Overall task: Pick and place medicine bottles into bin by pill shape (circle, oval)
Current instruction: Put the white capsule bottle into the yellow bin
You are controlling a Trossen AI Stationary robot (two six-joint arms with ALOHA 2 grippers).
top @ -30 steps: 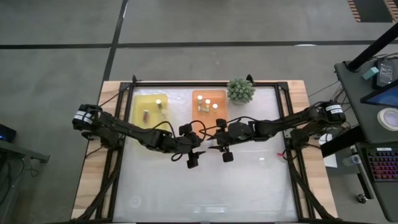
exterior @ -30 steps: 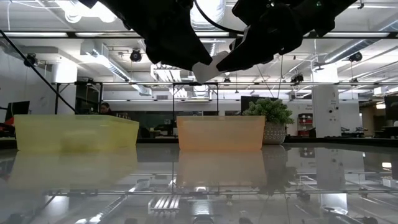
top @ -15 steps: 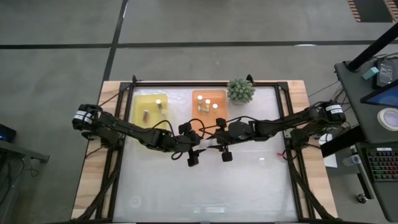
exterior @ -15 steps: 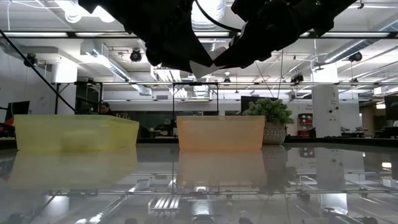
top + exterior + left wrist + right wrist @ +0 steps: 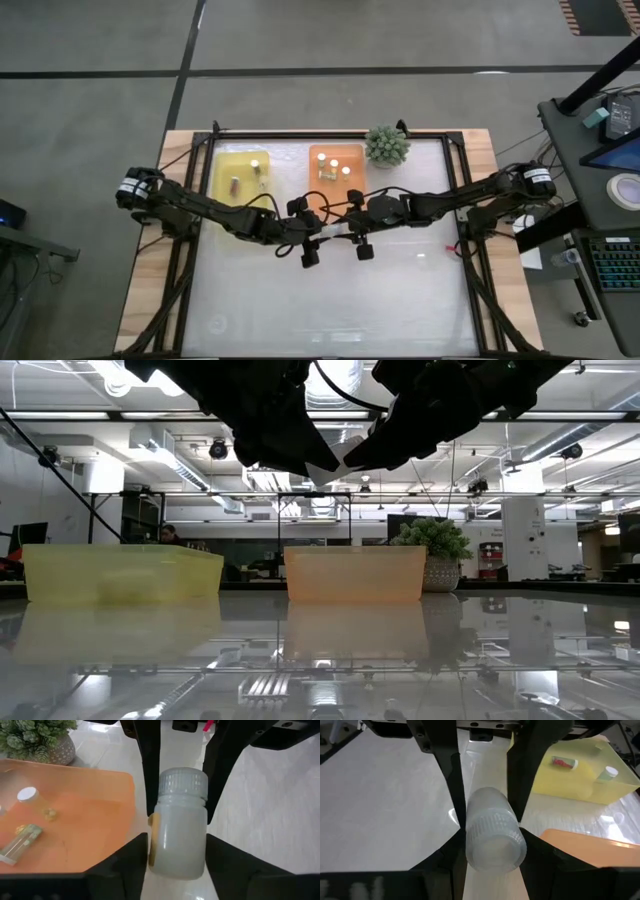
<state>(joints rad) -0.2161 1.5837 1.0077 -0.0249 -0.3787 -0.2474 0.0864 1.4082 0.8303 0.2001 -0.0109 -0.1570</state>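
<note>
A small pale medicine bottle [image 5: 177, 830] with a ribbed white cap is held level in the air between both grippers, above mid-table just in front of the orange bin [image 5: 335, 185]. My left gripper [image 5: 322, 238] is closing on its body and my right gripper [image 5: 346, 235] is shut on its cap end. In the low view only a pale bit of the bottle [image 5: 345, 457] shows between the dark arms. The orange bin holds several small bottles [image 5: 334, 165]. The yellow bin [image 5: 222, 170] holds three [image 5: 256, 163]. My left gripper is closing on the bottle's body [image 5: 156, 855] with its two fingers, one on each side, coming level from the table's left. The bottle lies level, clear of the table, its cap pointing away from this gripper. My right gripper pinches the bottle's ribbed cap end [image 5: 471, 845] between its two fingers, one on each side, coming level from the table's right. The cap faces this wrist, and the body [image 5: 487, 805] reaches away between the left arm's fingers.
A spiky green plant in a pot [image 5: 386, 146] stands at the far edge, right of the orange bin. The two bins sit side by side at the far edge. The glossy white tabletop [image 5: 330, 310] lies open toward the near edge.
My left gripper has closed a little more around the bottle's body. In the low view less of the pale bottle shows between the two arms than a second ago. The bottle stays level and clear of the table.
</note>
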